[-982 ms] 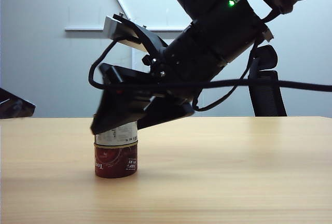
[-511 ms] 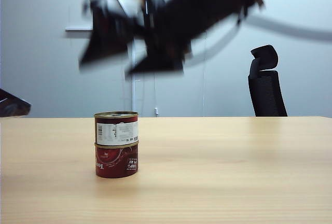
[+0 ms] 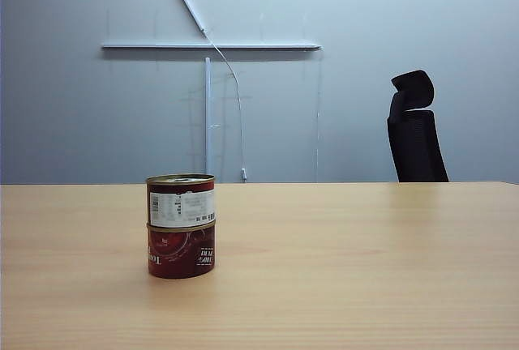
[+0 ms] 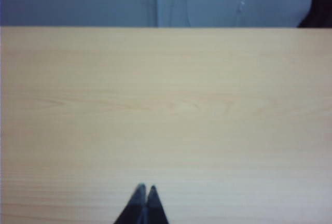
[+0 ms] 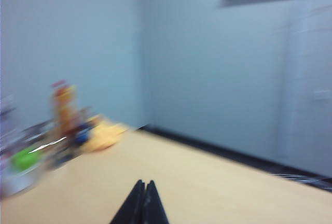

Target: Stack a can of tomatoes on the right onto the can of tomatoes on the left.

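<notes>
I see the top can (image 3: 181,202) sitting squarely on the bottom can (image 3: 182,250), lower left of the table (image 3: 365,269). My left gripper (image 4: 144,190) and right gripper (image 5: 144,184) are both clenched, empty. Any table bump could topple the stack.

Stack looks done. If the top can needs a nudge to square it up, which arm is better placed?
Neither clearly. The top can sits on the bottom can, left of centre on the table, so probably left. The left gripper and right gripper are shut, off the exterior view, seeing no can.
</notes>
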